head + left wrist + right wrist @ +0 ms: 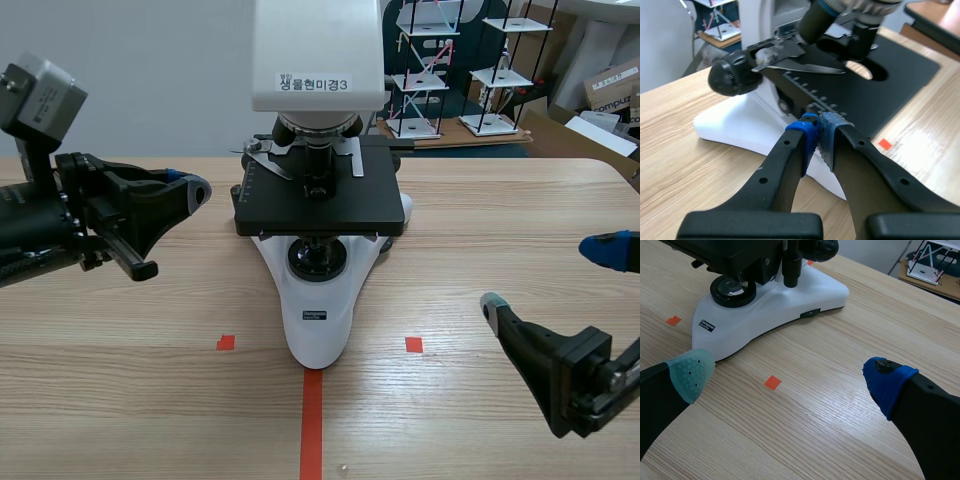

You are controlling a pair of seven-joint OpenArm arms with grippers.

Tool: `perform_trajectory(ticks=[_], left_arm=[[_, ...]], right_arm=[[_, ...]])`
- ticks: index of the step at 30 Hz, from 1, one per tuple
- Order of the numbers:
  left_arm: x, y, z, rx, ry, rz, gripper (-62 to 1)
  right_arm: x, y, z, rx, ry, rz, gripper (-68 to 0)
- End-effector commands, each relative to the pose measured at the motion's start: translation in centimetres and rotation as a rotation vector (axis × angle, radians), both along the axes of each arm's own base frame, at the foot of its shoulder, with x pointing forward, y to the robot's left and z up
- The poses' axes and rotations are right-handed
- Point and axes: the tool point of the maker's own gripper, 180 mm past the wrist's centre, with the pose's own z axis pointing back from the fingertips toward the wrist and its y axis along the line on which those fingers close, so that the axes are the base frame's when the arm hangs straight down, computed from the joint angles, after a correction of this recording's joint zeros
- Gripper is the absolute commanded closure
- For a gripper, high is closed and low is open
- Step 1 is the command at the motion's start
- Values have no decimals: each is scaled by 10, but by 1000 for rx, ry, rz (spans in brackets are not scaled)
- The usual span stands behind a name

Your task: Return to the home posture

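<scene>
Left gripper (196,189): fingers fully closed, the blue pads (826,135) pressed together with nothing between them. It is held above the left side of the table (480,200), tips pointing toward the middle and stopping short of the microscope (318,200), level with its black stage (320,205); the scene view shows a gap between the two. Right gripper (548,277): fingers spread wide, holding nothing, one grey-green pad (690,374) and one blue pad (886,382) showing with bare tabletop between them. It hangs low near the table's right edge, toward the near right corner, well apart from the microscope's white base (775,305). The microscope stands upright at the middle of the table, nearer the far edge, the rounded front of its base pointing at the near edge and meeting the far end of an orange-red tape line (312,420). Two small tape squares (226,342) flank the base. Wire racks (430,70) and cardboard boxes (612,85) stand beyond the far right corner.
</scene>
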Motion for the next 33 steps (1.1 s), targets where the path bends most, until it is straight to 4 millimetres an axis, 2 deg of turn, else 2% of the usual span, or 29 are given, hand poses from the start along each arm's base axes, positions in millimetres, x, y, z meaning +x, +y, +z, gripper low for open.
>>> perform_trajectory(ticks=[1, 6, 12, 13, 16, 18, 24, 28, 33], left_arm=[[-2, 3, 15, -27, -41, 5, -48], [-15, 15, 14, -11, -29, 22, -121], [-37, 23, 8, 48, -38, 22, -130], [-40, 26, 8, 53, -36, 33, -158], [-50, 29, 13, 61, -44, 50, -317], [-57, 30, 18, 64, -64, 57, -380], [-84, 22, 24, 142, -137, 68, -405], [-105, 10, 31, 174, -171, 66, -514], [-116, 3, 33, 182, -133, 96, -564]], right_arm=[[3, 1, 9, 7, -28, 6, -679], [3, 1, 9, 7, -28, 6, -679], [3, 1, 9, 7, -28, 6, -679], [3, 1, 9, 7, -28, 6, -679], [3, 1, 9, 7, -28, 6, -679], [3, 1, 9, 7, -28, 6, -679], [3, 1, 9, 7, -28, 6, -679], [3, 1, 9, 7, -28, 6, -679], [3, 1, 9, 7, -28, 6, -679]])
